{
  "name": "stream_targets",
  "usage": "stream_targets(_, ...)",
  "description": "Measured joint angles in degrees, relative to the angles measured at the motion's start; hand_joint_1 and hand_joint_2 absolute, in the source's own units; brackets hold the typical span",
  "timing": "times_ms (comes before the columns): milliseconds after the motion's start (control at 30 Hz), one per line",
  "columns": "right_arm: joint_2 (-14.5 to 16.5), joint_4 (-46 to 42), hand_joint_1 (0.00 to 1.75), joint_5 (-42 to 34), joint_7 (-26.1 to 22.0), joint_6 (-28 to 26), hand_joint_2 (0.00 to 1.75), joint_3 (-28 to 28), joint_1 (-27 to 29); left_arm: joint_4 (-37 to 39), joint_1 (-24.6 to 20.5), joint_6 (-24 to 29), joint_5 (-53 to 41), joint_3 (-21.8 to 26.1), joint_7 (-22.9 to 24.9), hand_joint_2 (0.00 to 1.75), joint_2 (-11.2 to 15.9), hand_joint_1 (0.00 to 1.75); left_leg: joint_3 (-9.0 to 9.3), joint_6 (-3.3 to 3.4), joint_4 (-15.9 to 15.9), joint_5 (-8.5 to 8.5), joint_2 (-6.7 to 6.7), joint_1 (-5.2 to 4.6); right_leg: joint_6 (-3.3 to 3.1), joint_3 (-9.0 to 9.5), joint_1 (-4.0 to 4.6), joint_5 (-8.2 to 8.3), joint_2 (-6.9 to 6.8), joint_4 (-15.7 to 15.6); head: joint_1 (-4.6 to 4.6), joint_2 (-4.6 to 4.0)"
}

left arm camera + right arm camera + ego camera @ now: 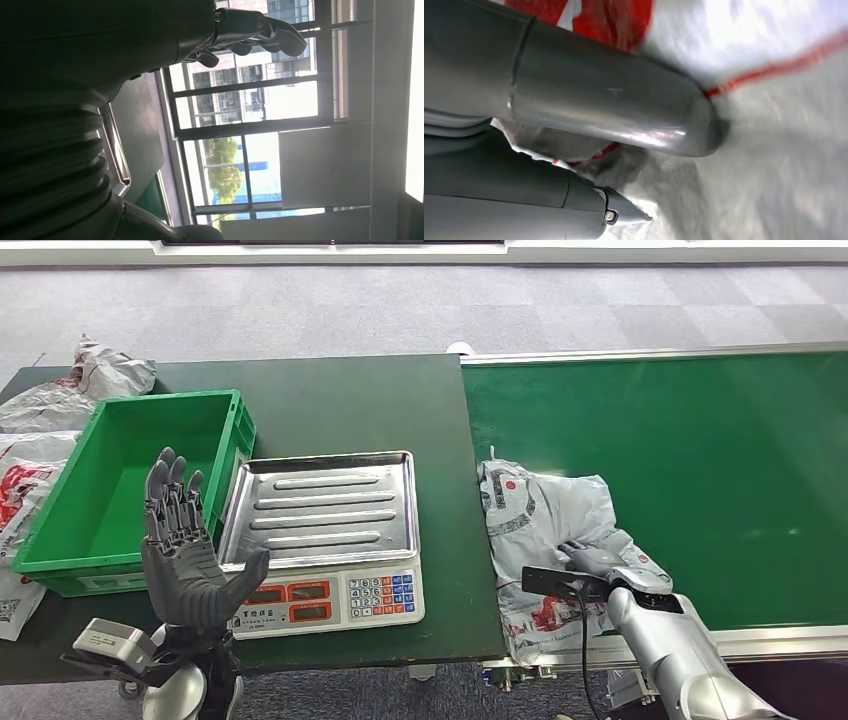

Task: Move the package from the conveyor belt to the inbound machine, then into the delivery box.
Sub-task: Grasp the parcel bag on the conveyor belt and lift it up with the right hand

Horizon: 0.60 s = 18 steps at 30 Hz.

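The package (pixel 545 530), a crumpled grey mailer bag with red print, lies at the near left end of the green conveyor belt (pixel 700 460), its edge touching the dark green table (pixel 350 400). The right hand (pixel 590 562) is down on the package, thumb (pixel 624 115) pressed into the plastic; whether the fingers have clamped on it I cannot tell. Just across the belt's end, on the table, stands the weighing scale (pixel 325 540) with its ribbed steel tray bare. Touching the scale's left side is the green crate (pixel 60 560), nothing inside it. The left hand (pixel 185 550) is raised upright in front of the crate and scale, fingers straight and apart, holding nothing. More grey and red mailer bags (pixel 45 405) lie heaped at the table's far left, beside the crate.
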Motion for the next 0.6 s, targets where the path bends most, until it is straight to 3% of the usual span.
stream_targets(100, 0.6, 0.02, 0.04, -0.56, -3.87, 1.47, 1.75, 3.0, 0.54, 0.08, -0.07, 0.53, 0.13, -0.16, 0.0, 1.75, 0.05, 0.0, 0.04, -0.02, 0.0, -0.02, 0.06, 0.01, 0.0, 0.0, 0.01, 0.0, 0.08, 0.0, -0.01, 0.0)
stream_targets(200, 1.68, 0.01, 0.17, -1.94, -4.91, 1.73, 1.75, 6.06, 1.12, 0.41, -0.3, 1.58, 0.48, -0.52, 0.0, 1.75, 0.16, 0.0, 0.1, -0.04, 0.0, -0.04, 0.13, 0.04, -0.01, 0.01, 0.06, -0.01, 0.16, -0.01, -0.01, 0.0)
stream_targets(600, 3.17, 0.01, 0.17, -4.2, -4.48, 1.63, 1.75, 12.48, 1.27, 1.81, -1.08, 2.96, 1.37, -2.64, 0.0, 1.75, 1.02, 0.0, 0.38, -0.08, -0.01, -0.08, 0.4, 0.11, -0.05, 0.21, 0.13, 0.02, 0.44, -0.01, -0.01, 0.0)
